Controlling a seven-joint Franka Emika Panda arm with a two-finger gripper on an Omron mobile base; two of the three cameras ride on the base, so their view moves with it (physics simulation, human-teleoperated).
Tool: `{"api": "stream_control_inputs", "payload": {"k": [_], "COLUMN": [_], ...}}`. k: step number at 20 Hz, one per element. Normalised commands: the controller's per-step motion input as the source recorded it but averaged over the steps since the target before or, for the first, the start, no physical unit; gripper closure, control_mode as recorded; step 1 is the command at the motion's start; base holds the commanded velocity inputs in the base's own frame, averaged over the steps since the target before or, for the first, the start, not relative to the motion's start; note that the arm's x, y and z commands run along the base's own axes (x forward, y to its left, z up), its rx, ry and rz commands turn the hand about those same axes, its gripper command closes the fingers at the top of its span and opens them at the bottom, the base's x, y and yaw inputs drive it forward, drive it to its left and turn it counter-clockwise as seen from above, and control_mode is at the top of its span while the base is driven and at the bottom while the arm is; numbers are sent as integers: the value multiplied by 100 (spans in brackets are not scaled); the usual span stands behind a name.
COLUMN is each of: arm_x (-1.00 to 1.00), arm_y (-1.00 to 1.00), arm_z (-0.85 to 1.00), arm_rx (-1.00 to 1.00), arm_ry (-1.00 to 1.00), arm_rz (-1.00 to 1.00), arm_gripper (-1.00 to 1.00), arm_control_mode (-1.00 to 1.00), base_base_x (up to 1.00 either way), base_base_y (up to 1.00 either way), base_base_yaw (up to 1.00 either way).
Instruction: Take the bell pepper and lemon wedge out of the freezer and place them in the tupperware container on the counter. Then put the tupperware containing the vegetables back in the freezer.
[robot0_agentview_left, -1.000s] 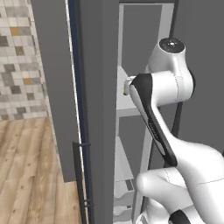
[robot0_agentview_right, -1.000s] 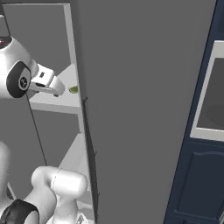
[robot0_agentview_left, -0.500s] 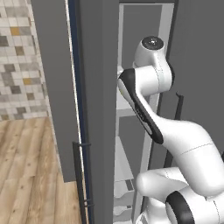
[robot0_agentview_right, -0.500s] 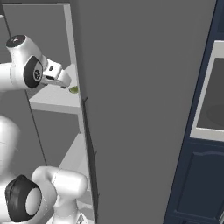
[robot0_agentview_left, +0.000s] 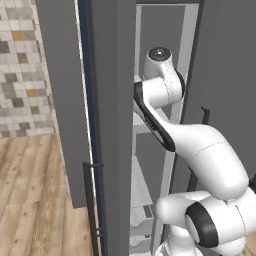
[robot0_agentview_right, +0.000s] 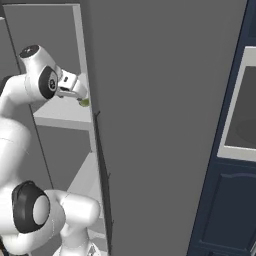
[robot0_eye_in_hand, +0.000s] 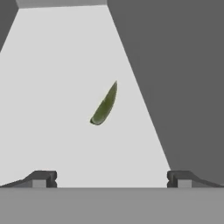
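Left base view: arm reaches from lower right into the freezer opening at frame centre; the wrist blocks the shelf there, so pincer and food are hidden from this side. Right base view: pincer sits upper left, right over the white shelf, with a speck of olive green, the lemon wedge, poking out just below it; too small to read its shape. Hand view settles it: lemon wedge lies on the shelf at frame centre, straight ahead of the pincer and between the two finger lines, slightly left of midway. Its long axis runs lower left to upper right, pointed tip at upper right, so it sits diagonal to the jaw line; I'd expect a small wrist roll before closing. Jaws are wide apart, nothing between them, wedge well clear of both tips. Dark freezer wall fills the right of the hand view, close to the right finger. Bell pepper, tupperware and bench can't be located from these angles.
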Motion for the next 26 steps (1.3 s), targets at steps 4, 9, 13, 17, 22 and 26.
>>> {"api": "stream_control_inputs", "payload": {"k": [4, 9, 13, 17, 22, 26], "arm_x": [43, 39, 35, 25, 20, 28], "arm_y": [0, 0, 0, 0, 0, -1], "arm_z": [-21, -23, -24, -16, -12, -17], "arm_rx": [0, 0, 0, 0, 0, 0], "arm_ry": [0, 0, 0, 0, 0, 0], "arm_rz": [-5, -6, -6, -5, -6, -6], "arm_gripper": [-100, -100, -100, -100, -100, -100], "arm_control_mode": [-100, -100, -100, -100, -100, -100], "base_base_x": [0, 0, 0, 0, 0, 0], "base_base_y": [0, 0, 0, 0, 0, 0], "base_base_yaw": [0, 0, 0, 0, 0, 0]}}
